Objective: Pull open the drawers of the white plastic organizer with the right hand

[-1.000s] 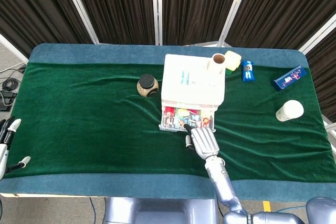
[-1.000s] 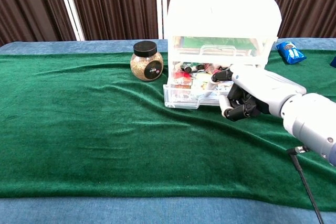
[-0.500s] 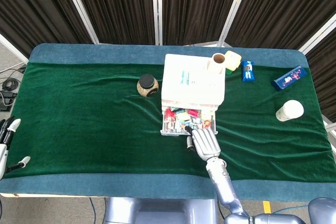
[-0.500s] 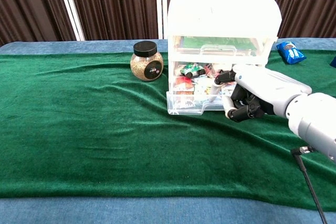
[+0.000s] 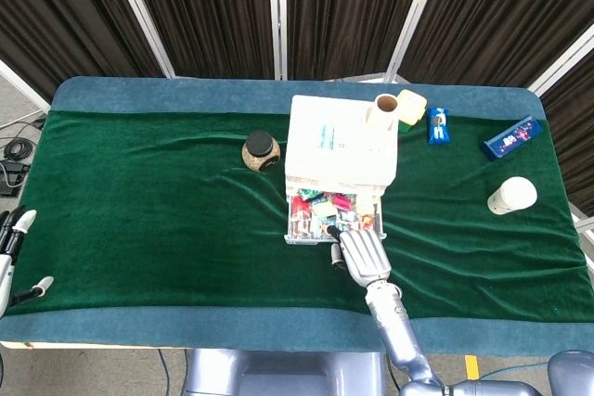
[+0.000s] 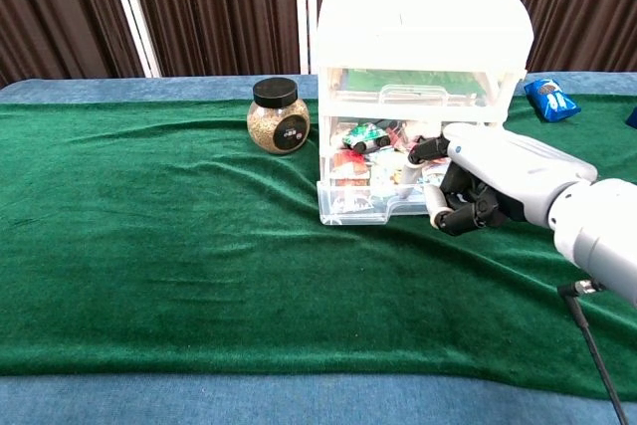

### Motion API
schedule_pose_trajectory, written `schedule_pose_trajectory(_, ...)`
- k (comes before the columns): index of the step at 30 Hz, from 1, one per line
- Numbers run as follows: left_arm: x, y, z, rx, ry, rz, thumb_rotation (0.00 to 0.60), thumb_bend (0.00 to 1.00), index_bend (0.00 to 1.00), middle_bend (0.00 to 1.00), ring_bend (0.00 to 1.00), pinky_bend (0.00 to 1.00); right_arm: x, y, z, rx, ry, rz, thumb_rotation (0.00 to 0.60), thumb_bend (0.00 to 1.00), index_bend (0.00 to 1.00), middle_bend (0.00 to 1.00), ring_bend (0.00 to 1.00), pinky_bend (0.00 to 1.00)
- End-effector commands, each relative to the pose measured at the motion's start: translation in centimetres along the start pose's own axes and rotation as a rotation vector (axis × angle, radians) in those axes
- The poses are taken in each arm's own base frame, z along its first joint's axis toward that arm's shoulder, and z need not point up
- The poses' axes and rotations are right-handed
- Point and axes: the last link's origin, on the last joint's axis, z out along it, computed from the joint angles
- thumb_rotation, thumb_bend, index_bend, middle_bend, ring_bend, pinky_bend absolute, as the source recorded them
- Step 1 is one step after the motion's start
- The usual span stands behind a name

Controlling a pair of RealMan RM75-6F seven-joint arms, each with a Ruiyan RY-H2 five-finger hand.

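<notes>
The white plastic organizer (image 5: pixel 341 141) (image 6: pixel 423 32) stands at the middle back of the green cloth. Its bottom drawer (image 5: pixel 320 220) (image 6: pixel 370 196) is pulled out toward me, with small colourful items showing inside. My right hand (image 5: pixel 361 254) (image 6: pixel 486 183) is at the drawer's front right, its fingers curled around the front edge. The upper drawer (image 6: pixel 418 89) sits pushed in. My left hand (image 5: pixel 11 246) hangs at the table's far left edge, its fingers apart and holding nothing.
A black-lidded jar of grains (image 5: pixel 261 150) (image 6: pixel 278 114) stands just left of the organizer. A brown cup (image 5: pixel 386 108) is on top of the organizer and a yellow item (image 5: pixel 412 106) is at its back right corner. Blue packets (image 5: pixel 439 125) (image 5: pixel 512 136) and a white cup (image 5: pixel 512 195) lie to the right.
The bottom drawer has slid further out toward me, drawn by my right hand, which has moved back a little with it. The left hand has not moved.
</notes>
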Motion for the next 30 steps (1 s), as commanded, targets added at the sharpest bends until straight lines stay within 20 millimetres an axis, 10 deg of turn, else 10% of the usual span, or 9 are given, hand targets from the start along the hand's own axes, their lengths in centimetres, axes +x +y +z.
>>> schedule_pose_trajectory(1, 0.0, 0.0, 0.0, 0.001, 0.000, 0.000, 0.600, 0.08, 0.00, 0.00, 0.00, 0.00, 0.1, 0.1, -0.2, 0.008, 0.002, -0.012, 0.600, 0.62, 0.38, 0.92, 0.95, 0.85)
schedule_pose_trajectory(7, 0.0, 0.0, 0.0, 0.001, 0.000, 0.001, 0.600, 0.08, 0.00, 0.00, 0.00, 0.00, 0.2, 0.4, -0.4, 0.010, 0.011, -0.013, 0.600, 0.58, 0.12, 0.91, 0.94, 0.84)
schedule_pose_trajectory(23, -0.1, 0.0, 0.0, 0.000, 0.001, 0.005, 0.600, 0.08, 0.00, 0.00, 0.00, 0.00, 3.7, 4.4, -4.6, 0.051, 0.205, -0.072, 0.600, 0.52, 0.08, 0.81, 0.85, 0.74)
schedule_pose_trajectory(30, -0.1, 0.2, -0.1, -0.005, 0.010, 0.016, 0.600, 0.08, 0.00, 0.00, 0.00, 0.00, 5.8, 8.2, -8.2, 0.093, 0.264, -0.153, 0.600, 0.46, 0.09, 0.46, 0.54, 0.37)
